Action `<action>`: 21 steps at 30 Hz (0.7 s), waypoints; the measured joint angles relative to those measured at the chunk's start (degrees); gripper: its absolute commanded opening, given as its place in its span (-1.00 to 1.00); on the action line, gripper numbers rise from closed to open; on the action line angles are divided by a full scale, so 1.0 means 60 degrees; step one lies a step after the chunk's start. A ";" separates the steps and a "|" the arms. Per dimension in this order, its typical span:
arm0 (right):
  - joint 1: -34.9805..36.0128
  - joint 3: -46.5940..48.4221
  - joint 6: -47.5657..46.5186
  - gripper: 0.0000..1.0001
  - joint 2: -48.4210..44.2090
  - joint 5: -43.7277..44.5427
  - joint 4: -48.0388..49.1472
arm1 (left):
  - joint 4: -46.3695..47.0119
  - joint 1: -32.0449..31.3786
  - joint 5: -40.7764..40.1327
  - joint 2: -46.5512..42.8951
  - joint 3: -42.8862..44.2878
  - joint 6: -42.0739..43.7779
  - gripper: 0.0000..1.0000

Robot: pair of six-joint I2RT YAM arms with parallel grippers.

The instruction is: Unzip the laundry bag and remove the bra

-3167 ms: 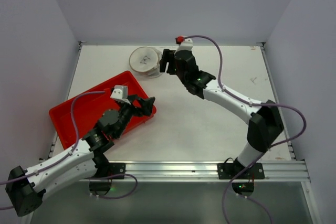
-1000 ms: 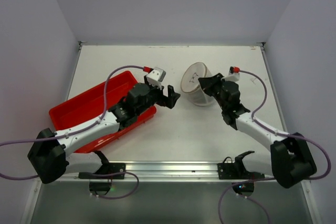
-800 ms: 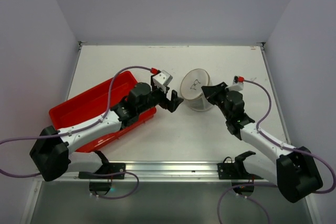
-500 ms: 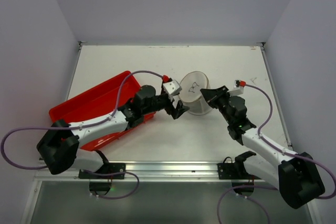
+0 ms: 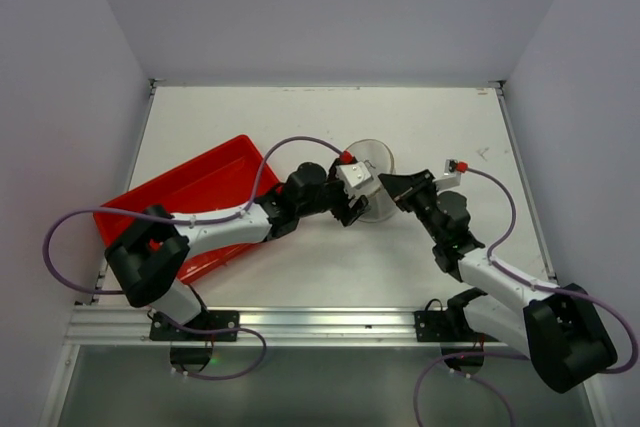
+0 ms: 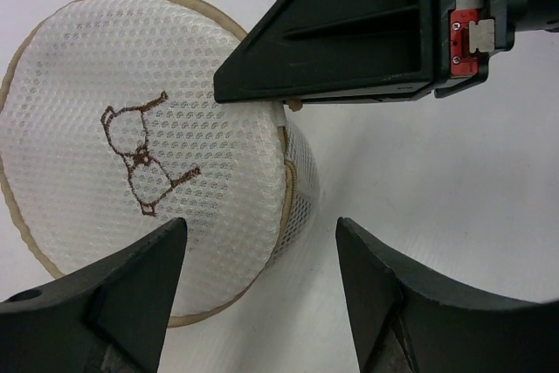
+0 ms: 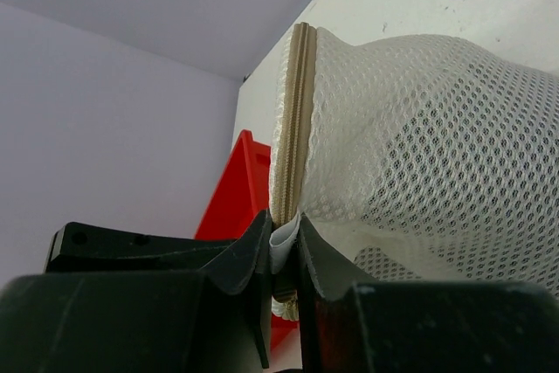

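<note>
The laundry bag (image 6: 131,155), a round white mesh drum with a brown embroidered figure on its lid, stands tilted on the table (image 5: 300,117) in the middle. My right gripper (image 7: 284,233) is shut on a small white tab at the beige zipper rim (image 7: 295,111) of the laundry bag (image 7: 437,128). From the left, my left gripper (image 6: 260,246) is open, its fingers (image 6: 140,286) straddling the bag's lower right edge without touching it. From above, the left gripper (image 5: 360,205) covers part of the laundry bag (image 5: 378,162), with the right gripper (image 5: 388,185) on its right side. The bra is hidden.
A red plastic tray (image 5: 190,187) lies at the left, under the left arm; its corner shows behind the bag in the right wrist view (image 7: 249,189). The right gripper's black body (image 6: 349,32) fills the top right of the left wrist view.
My left arm has swung right from the tray up to the bag, its jaws narrowing a little. The right gripper has closed on the bag and drawn it nearer and rightward.
</note>
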 measured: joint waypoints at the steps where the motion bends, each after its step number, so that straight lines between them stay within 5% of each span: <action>1: 0.0000 -0.0051 0.0058 -0.75 0.0007 -0.0015 0.0084 | 0.0055 -0.0026 -0.0095 0.0051 0.0000 0.0033 0.42; 21: 0.0000 -0.0251 0.0867 -0.71 0.0674 -0.0277 0.1242 | 0.0907 -0.0233 -0.0801 0.0765 -0.0102 0.0608 0.26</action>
